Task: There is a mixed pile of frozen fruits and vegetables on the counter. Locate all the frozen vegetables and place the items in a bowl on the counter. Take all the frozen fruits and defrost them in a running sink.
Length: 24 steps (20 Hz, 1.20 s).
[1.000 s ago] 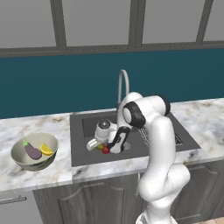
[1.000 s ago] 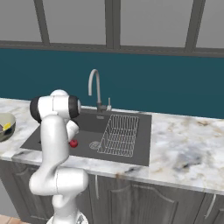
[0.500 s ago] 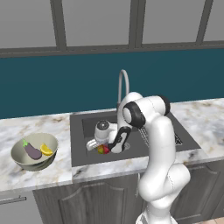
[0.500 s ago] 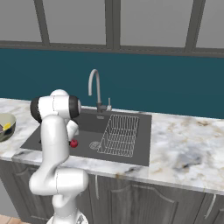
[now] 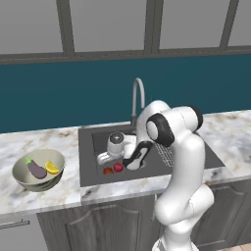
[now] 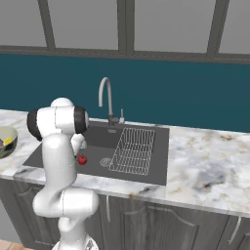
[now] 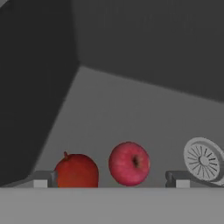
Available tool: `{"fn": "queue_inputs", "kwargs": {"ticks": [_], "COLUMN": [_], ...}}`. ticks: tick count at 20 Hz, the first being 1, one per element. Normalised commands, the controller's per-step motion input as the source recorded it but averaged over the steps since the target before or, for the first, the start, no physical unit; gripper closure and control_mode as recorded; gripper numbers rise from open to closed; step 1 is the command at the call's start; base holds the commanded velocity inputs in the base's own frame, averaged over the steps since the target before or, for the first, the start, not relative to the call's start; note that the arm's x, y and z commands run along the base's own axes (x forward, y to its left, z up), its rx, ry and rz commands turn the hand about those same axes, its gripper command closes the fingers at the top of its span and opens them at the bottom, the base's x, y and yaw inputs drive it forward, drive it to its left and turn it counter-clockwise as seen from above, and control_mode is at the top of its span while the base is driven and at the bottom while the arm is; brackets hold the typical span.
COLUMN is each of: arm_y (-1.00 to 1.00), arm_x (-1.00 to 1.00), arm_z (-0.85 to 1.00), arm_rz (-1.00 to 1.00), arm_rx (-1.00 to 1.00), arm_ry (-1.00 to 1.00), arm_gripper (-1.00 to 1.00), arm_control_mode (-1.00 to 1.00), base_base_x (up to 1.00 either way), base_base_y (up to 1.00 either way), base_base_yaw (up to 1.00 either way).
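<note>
In the dark grey sink (image 5: 162, 164) lie the frozen fruits: a glossy red round one (image 7: 129, 163) (image 5: 118, 167) (image 6: 82, 159) and an orange-red one (image 7: 76, 170) (image 5: 108, 170) to its left. My gripper (image 7: 110, 181) (image 5: 109, 162) hangs low in the basin just above them, open, its fingertips (image 7: 41, 179) wide apart and touching neither fruit. On the white marble counter (image 5: 59, 196) to the left stands the pale bowl (image 5: 37, 185) (image 6: 7, 146). Inside it are the frozen vegetables: a purple eggplant (image 5: 36, 169) and a yellow-orange piece (image 5: 51, 168).
A tall curved chrome faucet (image 5: 138, 95) (image 6: 105, 97) rises behind the sink. The round drain (image 7: 202, 159) (image 6: 106, 161) sits right of the fruits, and a wire dish rack (image 6: 132, 149) fills the basin's right half. A dark side wall (image 7: 35, 87) stands close on the left.
The arm has hardly moved and stays low in the sink. Both red fruits rest on the basin floor below the hand.
</note>
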Motion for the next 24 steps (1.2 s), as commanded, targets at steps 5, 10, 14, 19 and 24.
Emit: {"fn": "queue_inputs", "kwargs": {"ticks": [5, 10, 14, 19, 24], "arm_y": [0.00, 0.00, 0.00, -0.06, -0.11], "arm_x": [-0.14, -0.17, -0.29, -0.54, -0.60], "arm_z": [1.00, 1.00, 1.00, 1.00, 0.98], "arm_rz": [-0.13, -0.15, -0.17, -0.17, -0.14], "arm_rx": [0.01, 0.04, 0.08, 0.12, 0.13], "arm_ry": [0.00, 0.00, 0.01, 0.00, 0.00], "arm_gripper": [-1.00, -1.00, -1.00, -1.00, -1.00], "arm_control_mode": [-1.00, -1.00, -1.00, -1.00, -1.00], "base_base_x": [0.00, 0.00, 0.00, 0.00, 0.00], "base_base_y": [0.00, 0.00, 0.00, 0.00, 0.00], "base_base_yaw": [0.00, 0.00, 0.00, 0.00, 0.00]}}
